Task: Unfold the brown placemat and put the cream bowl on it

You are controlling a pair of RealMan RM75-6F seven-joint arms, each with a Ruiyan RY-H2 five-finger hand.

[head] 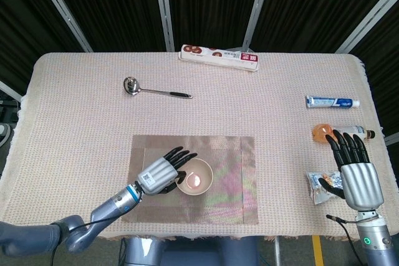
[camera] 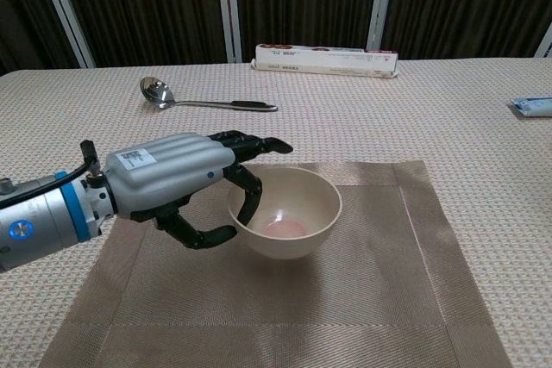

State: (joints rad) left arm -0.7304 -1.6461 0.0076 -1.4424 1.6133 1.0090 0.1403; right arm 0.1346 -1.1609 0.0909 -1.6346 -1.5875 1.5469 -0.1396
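Cream ceramic bowl [camera: 285,222] sits low over the flat, unfolded brown woven placemat [camera: 414,282], gripped at its near rim by the left hand [camera: 177,185], so only the release looks left, while the right hand [head: 355,177] hovers open, well apart.

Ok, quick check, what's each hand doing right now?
Left hand: holding the cream bowl by its rim, over the brown placemat.
Right hand: open, holding nothing, hovering above the table by a snack packet.
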